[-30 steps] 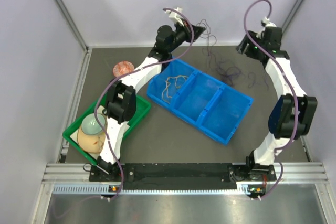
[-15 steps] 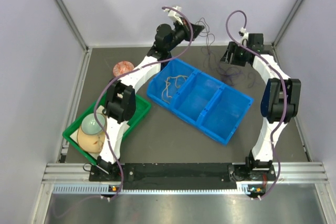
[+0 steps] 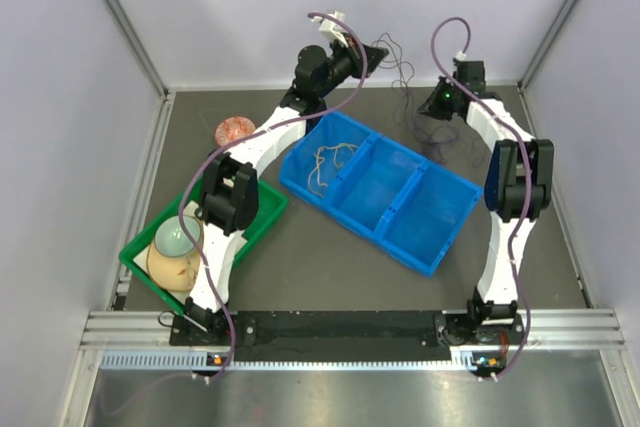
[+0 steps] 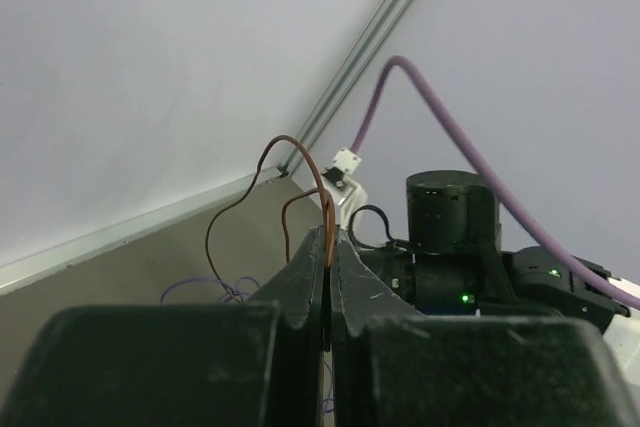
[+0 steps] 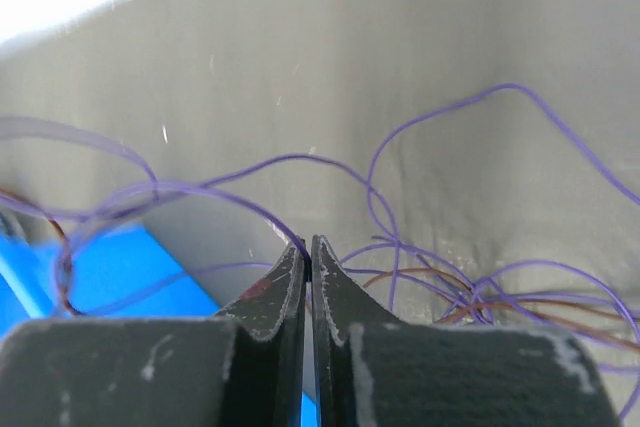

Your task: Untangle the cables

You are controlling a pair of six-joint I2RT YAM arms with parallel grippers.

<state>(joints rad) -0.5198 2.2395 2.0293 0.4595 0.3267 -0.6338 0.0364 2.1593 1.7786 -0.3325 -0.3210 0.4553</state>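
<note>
While the left arm (image 3: 270, 132) stretches across the overhead view to hold the left jaws high by the back wall, the right arm (image 3: 505, 147) bends inward and sets the right jaws low at the far edge of the tangle of cables (image 3: 440, 142). That tangle of thin purple and brown strands lies on the dark bench (image 3: 330, 272) just behind the blue tray (image 3: 440, 212), and a few strands rise from it toward the left jaws. One pale cable (image 3: 328, 160) is coiled in the tray's left compartment, and a green tray (image 3: 262, 219) sits near the left arm's base. At the left wrist, the jaws are pressed together on a brown cable (image 4: 290, 147), which loops up above their tips; the right arm's dark housing (image 4: 450, 217) stands close behind. At the right wrist, the jaws are closed tight on a purple cable (image 5: 230, 192) at their tips, more purple loops and brown strands (image 5: 500, 302) spread over the bench to the right, and a blue tray corner (image 5: 130, 257) shows at the left.
</note>
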